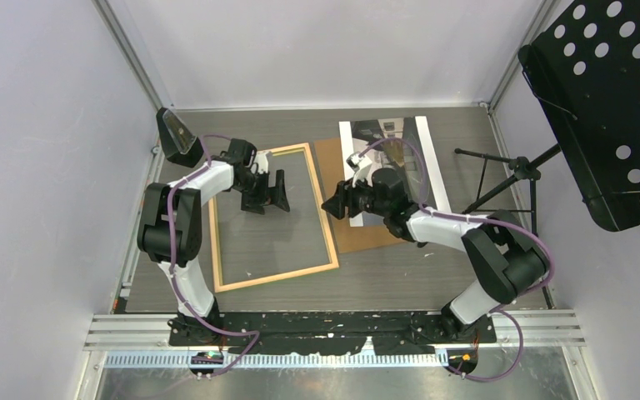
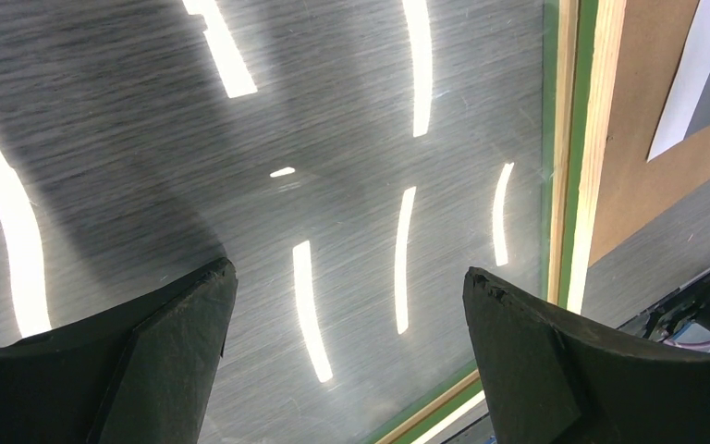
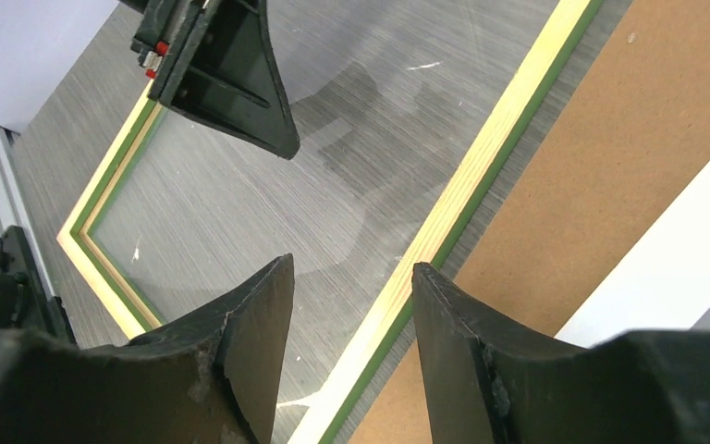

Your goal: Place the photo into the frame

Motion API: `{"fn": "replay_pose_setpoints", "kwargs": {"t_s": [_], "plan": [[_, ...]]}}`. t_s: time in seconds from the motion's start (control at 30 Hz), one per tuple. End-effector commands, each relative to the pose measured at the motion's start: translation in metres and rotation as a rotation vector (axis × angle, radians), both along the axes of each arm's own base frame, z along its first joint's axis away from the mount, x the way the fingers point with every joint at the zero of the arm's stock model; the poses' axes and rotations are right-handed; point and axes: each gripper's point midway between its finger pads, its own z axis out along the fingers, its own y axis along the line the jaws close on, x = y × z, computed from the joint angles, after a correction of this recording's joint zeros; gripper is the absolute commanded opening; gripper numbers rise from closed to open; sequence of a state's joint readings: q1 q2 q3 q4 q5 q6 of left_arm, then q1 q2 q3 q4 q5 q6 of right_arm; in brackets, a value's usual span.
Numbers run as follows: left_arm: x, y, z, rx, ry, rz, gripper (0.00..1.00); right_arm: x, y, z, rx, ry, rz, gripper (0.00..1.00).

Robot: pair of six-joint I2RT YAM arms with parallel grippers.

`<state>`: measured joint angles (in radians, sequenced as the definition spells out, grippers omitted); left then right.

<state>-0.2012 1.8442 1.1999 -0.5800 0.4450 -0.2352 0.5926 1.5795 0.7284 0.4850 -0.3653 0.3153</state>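
Note:
The frame (image 1: 327, 225) lies flat at the table's left centre with its light wood back up; a green edge shows along its rail (image 2: 575, 139) (image 3: 481, 176). A clear sheet (image 2: 379, 185) lies inside it and mirrors the lights. The photo (image 1: 400, 137) rests to the right on a brown hardboard sheet (image 1: 358, 237), with its white band (image 2: 693, 74) (image 3: 666, 277) showing. My left gripper (image 1: 268, 204) (image 2: 348, 270) hangs open over the frame's inside. My right gripper (image 1: 331, 207) (image 3: 352, 264) is open above the frame's right rail, holding nothing.
A black perforated music stand (image 1: 608, 108) on a tripod (image 1: 500, 179) stands off the table's right edge. White walls close the back and sides. The hardboard (image 3: 610, 185) lies close along the frame's right rail. An aluminium rail (image 1: 342, 329) runs along the near edge.

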Motion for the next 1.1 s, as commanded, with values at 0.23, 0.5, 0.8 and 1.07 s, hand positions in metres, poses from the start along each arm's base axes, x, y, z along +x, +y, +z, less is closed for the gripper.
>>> {"fn": "replay_pose_setpoints", "kwargs": {"t_s": [0.23, 0.5, 0.8, 1.07], "plan": [[0.012, 0.001, 0.026, 0.008, -0.116, -0.010, 0.97, 0.003, -0.013, 0.043, -0.105, -0.287, 0.065, 0.59], [0.015, 0.000, 0.050, -0.009, -0.217, -0.026, 1.00, 0.014, -0.026, 0.059, -0.186, -0.354, 0.016, 0.66], [0.017, 0.000, 0.090, -0.027, -0.336, -0.044, 1.00, 0.023, -0.048, 0.080, -0.228, -0.360, -0.067, 0.98], [0.013, 0.007, 0.122, -0.006, -0.467, -0.068, 1.00, 0.041, -0.091, 0.102, -0.223, -0.360, -0.196, 0.96]]}}
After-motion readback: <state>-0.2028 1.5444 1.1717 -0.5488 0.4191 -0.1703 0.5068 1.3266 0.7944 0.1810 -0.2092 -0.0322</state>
